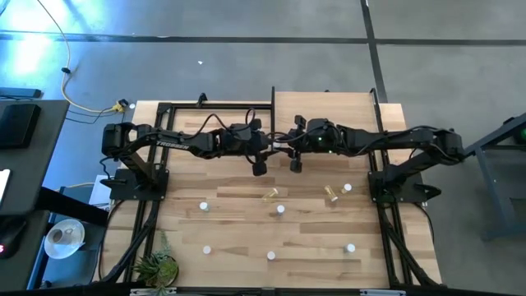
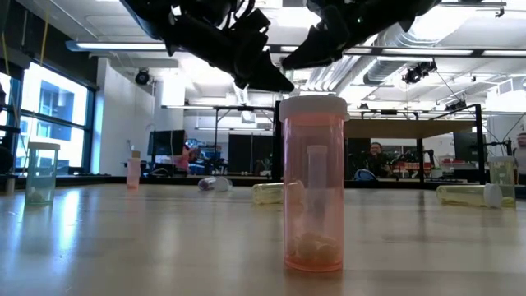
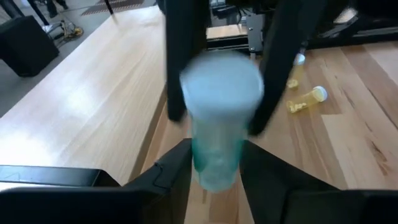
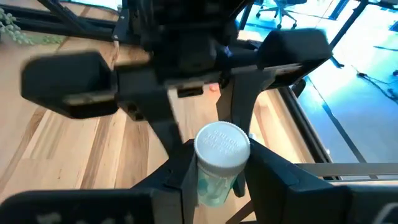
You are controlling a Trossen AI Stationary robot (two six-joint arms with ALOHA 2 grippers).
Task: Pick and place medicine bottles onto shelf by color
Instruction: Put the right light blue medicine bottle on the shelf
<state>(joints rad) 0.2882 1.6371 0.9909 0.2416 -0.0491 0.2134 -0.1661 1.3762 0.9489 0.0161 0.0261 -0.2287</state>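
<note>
One green bottle (image 4: 217,177) with a white cap is up in the air over the middle of the table (image 1: 238,226), caught between both arms. The right tool (image 4: 217,168) is clamped on its body just under the cap. The bottle also sits in the gap of the left tool (image 3: 214,155), but the view there is blurred and I cannot tell whether that tool is gripping or has let go. Contents of the green bottle are not readable.

The shelf (image 1: 345,107), a pale board with black uprights, lies at the far side of the table, with no bottle visible on it from above.

The other bottles are scattered on the table:
- Nearest the low camera, a red bottle (image 2: 312,185) stands upright with its white cap on and a few pale pills at the bottom.
- Two yellow bottles (image 1: 269,194) (image 1: 332,193) lie on their sides near the table's middle.
- Six white caps of upright bottles show from above (image 1: 204,206) (image 1: 280,210) (image 1: 347,187) (image 1: 208,248) (image 1: 271,256) (image 1: 350,247), well apart from one another; their body colours cannot be told from that view.
- In the low view a greenish bottle (image 2: 41,171) stands at far left and a small pink one (image 2: 133,170) stands behind it.
</note>
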